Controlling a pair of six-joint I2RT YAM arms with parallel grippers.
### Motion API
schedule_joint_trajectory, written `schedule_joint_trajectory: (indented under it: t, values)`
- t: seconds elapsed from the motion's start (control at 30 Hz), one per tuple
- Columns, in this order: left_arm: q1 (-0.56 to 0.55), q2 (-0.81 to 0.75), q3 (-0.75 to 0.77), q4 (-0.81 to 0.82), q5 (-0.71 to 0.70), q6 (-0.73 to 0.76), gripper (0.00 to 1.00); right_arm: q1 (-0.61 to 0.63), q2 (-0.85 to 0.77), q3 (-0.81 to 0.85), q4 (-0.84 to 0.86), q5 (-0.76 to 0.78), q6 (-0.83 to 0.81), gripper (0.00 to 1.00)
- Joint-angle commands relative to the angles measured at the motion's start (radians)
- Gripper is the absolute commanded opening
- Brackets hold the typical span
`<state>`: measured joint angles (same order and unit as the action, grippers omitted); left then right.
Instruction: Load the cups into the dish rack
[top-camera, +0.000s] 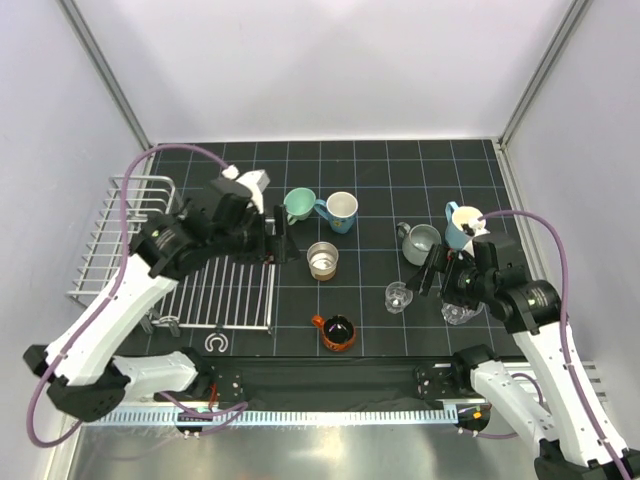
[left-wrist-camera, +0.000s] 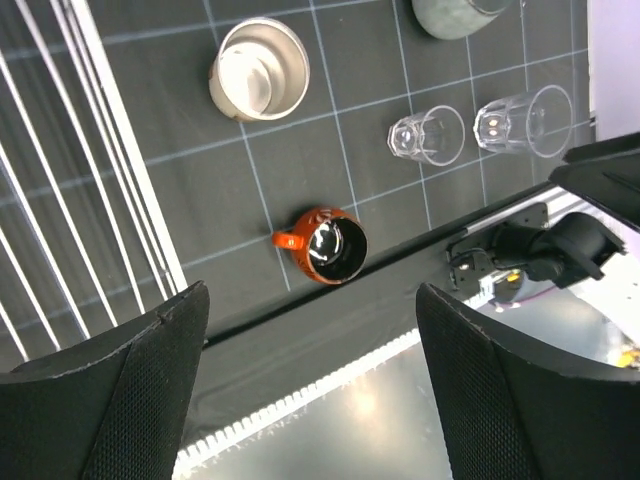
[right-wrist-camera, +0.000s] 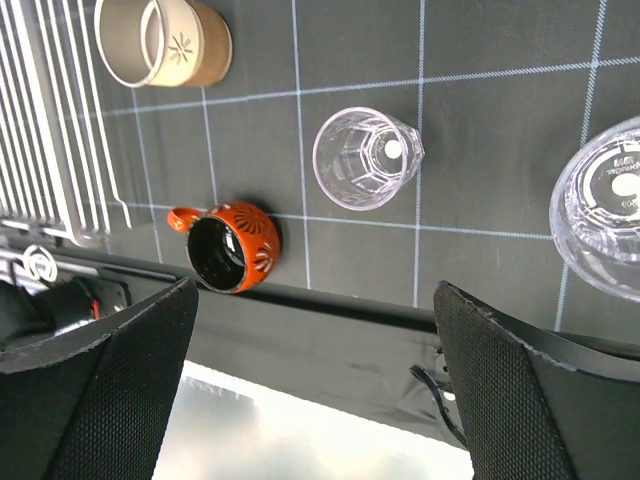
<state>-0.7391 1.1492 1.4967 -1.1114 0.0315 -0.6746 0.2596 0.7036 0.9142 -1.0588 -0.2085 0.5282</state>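
The white wire dish rack (top-camera: 118, 238) stands at the left with its flat slatted part (top-camera: 232, 292) toward the middle. On the mat are a mint green cup (top-camera: 298, 204), a blue cup with cream inside (top-camera: 341, 211), a steel cup (top-camera: 322, 260), a grey mug (top-camera: 420, 243), a second blue cup (top-camera: 463, 223), two clear glasses (top-camera: 398, 296) (top-camera: 458, 313) and an orange cup (top-camera: 336, 331). My left gripper (top-camera: 281, 243) is open and empty beside the slats, left of the steel cup (left-wrist-camera: 258, 70). My right gripper (top-camera: 433, 271) is open and empty above the clear glasses (right-wrist-camera: 365, 158).
The mat's front edge and a black rail (top-camera: 330, 378) run along the near side. White walls close in the back and sides. The left wrist view shows the orange cup (left-wrist-camera: 325, 246) near that front edge; the right wrist view shows it too (right-wrist-camera: 228, 248).
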Motion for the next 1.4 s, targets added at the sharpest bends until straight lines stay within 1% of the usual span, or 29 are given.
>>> schedule_joint_trajectory:
  t: [0.0,0.1,0.13,0.17,0.27,0.37,0.4,0.53,0.8,0.83,0.97,1.13,1.23,1.27,1.37]
  values:
    - [-0.089,0.065,0.109,-0.019,-0.119,0.058,0.81,-0.002,-0.024,-0.006,0.036,0.025,0.075,1.0]
    - [-0.15,0.15,0.149,-0.022,-0.168,0.063,0.8,-0.003,-0.023,0.02,0.007,0.04,0.07,1.0]
    - [-0.196,0.168,0.154,-0.021,-0.183,0.064,0.79,-0.002,-0.018,0.046,-0.004,0.049,0.066,1.0]
    - [-0.216,0.19,0.154,-0.016,-0.195,0.066,0.79,-0.003,-0.013,0.061,-0.029,0.057,0.056,1.0]
    - [-0.272,0.266,0.158,-0.021,-0.231,0.075,0.76,-0.002,0.017,0.126,-0.078,0.081,0.033,1.0]
    - [-0.292,0.349,0.155,-0.025,-0.226,0.113,0.75,-0.002,0.042,0.163,-0.108,0.084,0.02,1.0]
    - [-0.292,0.387,0.154,-0.024,-0.222,0.122,0.75,-0.003,0.046,0.166,-0.113,0.084,0.018,1.0]
    - [-0.292,0.449,0.161,0.016,-0.249,0.185,0.75,-0.002,0.051,0.176,-0.133,0.066,0.016,1.0]
    - [-0.278,0.639,0.309,0.016,-0.272,0.309,0.75,-0.003,0.053,0.18,-0.145,0.047,-0.007,1.0]
    - [-0.27,0.679,0.321,0.022,-0.254,0.319,0.75,-0.003,0.056,0.18,-0.147,0.047,-0.007,1.0]
    - [-0.224,0.759,0.382,0.021,-0.191,0.353,0.75,-0.003,0.051,0.186,-0.152,0.058,-0.004,1.0]
    - [-0.155,0.788,0.387,0.067,-0.088,0.33,0.73,-0.002,0.053,0.18,-0.164,0.055,-0.017,1.0]
    - [-0.131,0.813,0.393,0.088,-0.044,0.316,0.7,-0.003,0.053,0.175,-0.173,0.061,-0.022,1.0]
    - [-0.125,0.819,0.395,0.091,-0.038,0.311,0.67,-0.002,0.05,0.173,-0.173,0.061,-0.022,1.0]
    - [-0.123,0.843,0.402,0.087,-0.009,0.302,0.63,-0.002,0.043,0.17,-0.173,0.066,-0.02,1.0]
